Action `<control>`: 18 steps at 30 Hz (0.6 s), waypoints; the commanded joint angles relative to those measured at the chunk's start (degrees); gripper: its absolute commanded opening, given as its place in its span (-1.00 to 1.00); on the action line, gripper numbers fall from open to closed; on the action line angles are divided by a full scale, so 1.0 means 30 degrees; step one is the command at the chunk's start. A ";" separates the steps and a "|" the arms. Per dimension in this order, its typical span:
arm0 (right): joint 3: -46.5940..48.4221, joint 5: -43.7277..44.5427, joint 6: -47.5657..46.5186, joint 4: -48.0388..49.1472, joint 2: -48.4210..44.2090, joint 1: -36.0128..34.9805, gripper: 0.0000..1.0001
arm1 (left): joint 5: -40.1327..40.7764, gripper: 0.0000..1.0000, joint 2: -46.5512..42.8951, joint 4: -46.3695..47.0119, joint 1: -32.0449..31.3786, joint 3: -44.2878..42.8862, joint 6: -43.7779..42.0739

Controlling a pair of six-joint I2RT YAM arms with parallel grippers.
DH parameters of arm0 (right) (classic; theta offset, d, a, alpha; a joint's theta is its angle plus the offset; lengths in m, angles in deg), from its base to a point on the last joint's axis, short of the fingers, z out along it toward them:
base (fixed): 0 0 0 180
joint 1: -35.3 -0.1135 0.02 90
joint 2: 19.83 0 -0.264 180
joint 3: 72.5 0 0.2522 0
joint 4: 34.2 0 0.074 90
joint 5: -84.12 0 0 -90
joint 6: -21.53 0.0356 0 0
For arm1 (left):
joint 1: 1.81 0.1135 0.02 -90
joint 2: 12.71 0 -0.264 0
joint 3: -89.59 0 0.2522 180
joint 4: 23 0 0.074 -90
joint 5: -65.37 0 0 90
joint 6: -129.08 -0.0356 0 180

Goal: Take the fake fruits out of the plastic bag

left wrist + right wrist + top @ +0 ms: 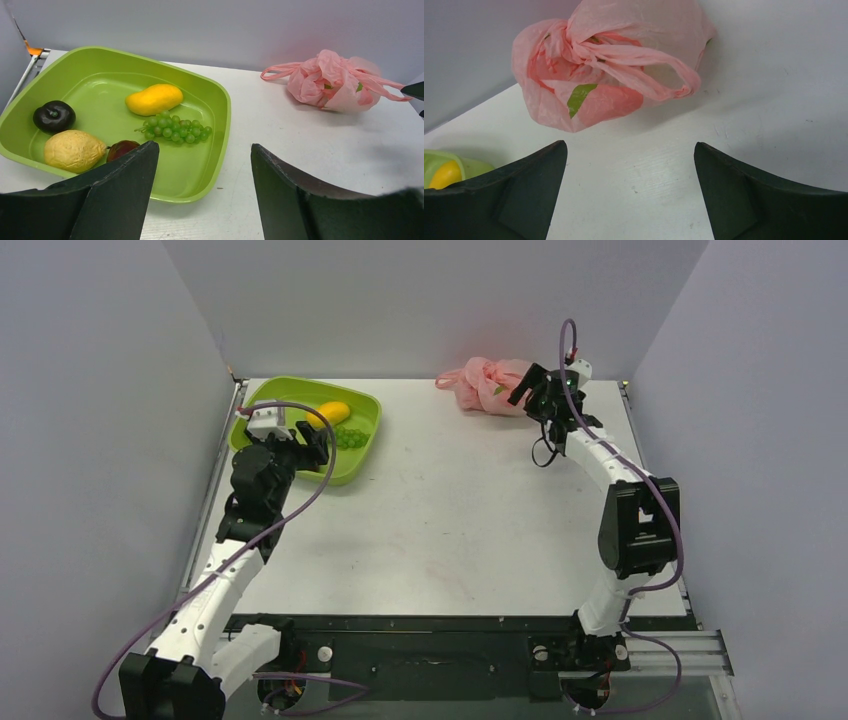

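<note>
My right end effector (629, 150) is spread wide and empty, I judge ready for the plastic bag (614, 65) just ahead on the worktop (774, 100). A reddish fruit with a green leaf (580, 96) shows through its folds. My left end effector (204, 147), partly open and empty, waits over the near rim of the tray (223, 115). Beyond its left finger lie three fake fruits: plum (54, 116), lemon (74, 150) and dark red apple (121, 148).

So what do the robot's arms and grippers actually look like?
Both the left arm and right arm have white links with chunky black joints, and a purple cable loops along each. The left gripper and right gripper each end in two broad, matte black fingers.
</note>
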 commanded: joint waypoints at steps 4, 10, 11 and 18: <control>0.2255 -0.2365 0.1084 0.1738 0.1925 0.1713 0.84 | -0.0717 0.31 0.0326 0.1063 0.0176 -0.0418 -0.0145; 0.4286 -0.3161 0.1201 0.1882 0.3933 0.2087 0.65 | -0.0917 0.31 0.0384 0.1044 0.0234 -0.0457 -0.0120; 0.4647 -0.3143 0.1219 0.1915 0.4286 0.2090 0.60 | -0.0921 0.31 0.0389 0.1019 0.0226 -0.0455 -0.0144; 0.5523 -0.4170 0.1896 0.1831 0.5008 0.2061 -0.32 | -0.0978 0.31 0.0583 0.1024 0.0296 -0.0479 -0.0221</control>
